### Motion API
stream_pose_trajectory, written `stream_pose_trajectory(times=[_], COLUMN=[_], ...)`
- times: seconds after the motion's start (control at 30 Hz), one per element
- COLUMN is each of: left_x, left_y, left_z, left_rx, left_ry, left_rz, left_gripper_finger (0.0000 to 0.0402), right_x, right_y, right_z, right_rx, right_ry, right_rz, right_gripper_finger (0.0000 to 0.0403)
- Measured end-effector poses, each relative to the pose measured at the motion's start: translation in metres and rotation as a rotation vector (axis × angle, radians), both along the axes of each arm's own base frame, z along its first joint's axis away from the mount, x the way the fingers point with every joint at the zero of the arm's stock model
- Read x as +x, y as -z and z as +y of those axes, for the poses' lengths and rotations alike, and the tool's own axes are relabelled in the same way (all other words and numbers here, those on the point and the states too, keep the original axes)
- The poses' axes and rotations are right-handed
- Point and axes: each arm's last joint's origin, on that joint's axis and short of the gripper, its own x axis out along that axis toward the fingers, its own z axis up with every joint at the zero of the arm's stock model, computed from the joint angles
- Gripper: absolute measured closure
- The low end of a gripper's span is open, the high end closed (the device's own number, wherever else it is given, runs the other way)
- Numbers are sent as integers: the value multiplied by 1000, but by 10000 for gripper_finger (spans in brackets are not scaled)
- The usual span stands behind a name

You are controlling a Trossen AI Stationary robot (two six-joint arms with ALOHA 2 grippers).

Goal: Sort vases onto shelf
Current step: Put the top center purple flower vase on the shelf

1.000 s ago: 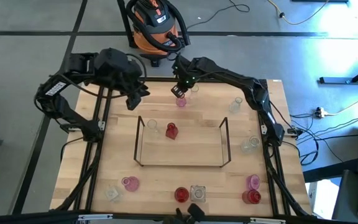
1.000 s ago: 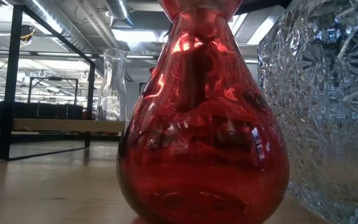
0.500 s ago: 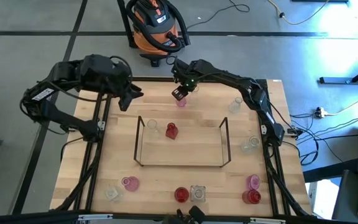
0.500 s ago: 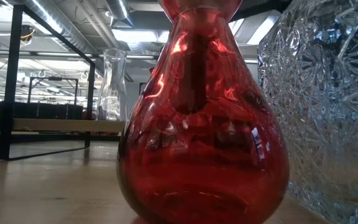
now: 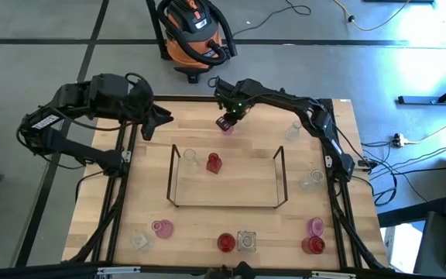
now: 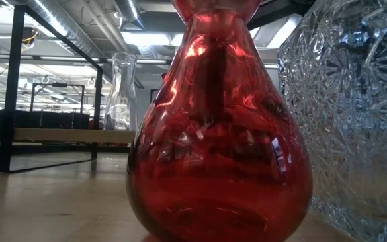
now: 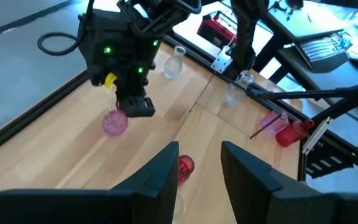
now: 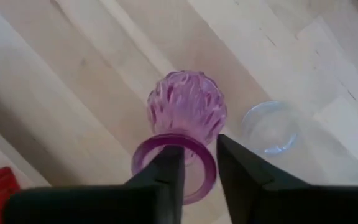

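The right arm is reaching in from the worktop's (image 5: 207, 217) 3 o'clock edge, bending across the far side so that its right gripper (image 5: 226, 122) is hanging over the pink vase (image 5: 225, 128) at about 12 o'clock, just beyond the shelf (image 5: 227, 177). In the right wrist view the right gripper (image 8: 199, 167) is pointing down with its jaws parted a little, 1 finger (image 8: 160, 177) over the pink vase's (image 8: 188, 106) flared rim; whether they are touching the glass is unclear. A clear glass (image 8: 271, 127) is standing just beside that vase.

The left arm is folding back over the 10 o'clock corner, its left gripper (image 5: 147, 128) hovering at the worktop's edge. The left wrist view is showing the left gripper (image 7: 199, 168) with jaws released and nothing between them.

On the shelf, a red vase (image 5: 213, 163) and a clear vase (image 5: 190, 157) are standing near its far rail. Along the 6 o'clock edge, a red vase (image 6: 217, 128) and a cut-glass jar (image 6: 355, 114) are filling the low view.

Beyond the worktop, an orange shop vacuum (image 5: 194, 31) is sitting on the grey floor.
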Motion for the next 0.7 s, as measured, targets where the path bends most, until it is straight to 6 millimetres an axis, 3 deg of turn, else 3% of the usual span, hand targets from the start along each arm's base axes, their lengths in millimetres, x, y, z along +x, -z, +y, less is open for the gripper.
stream_pose_trajectory(times=[0.13,0.43,0.57,0.7], left_x=[-2,-2,-2,-2], left_y=[-1,-1,0,0], left_z=[-1,-1,0,0], left_rx=[3,9,9,9], left_ry=[-1,2,3,3], left_rz=[-4,-2,0,1], left_gripper_finger=[288,288,288,288], right_x=[4,0,-8,-13], right_y=[-7,-40,-60,-67], right_z=[6,27,40,52], right_rx=[7,43,124,263], right_ry=[-29,-163,-230,-281], right_rz=[-24,16,35,15], right_gripper_finger=[393,396,395,397])
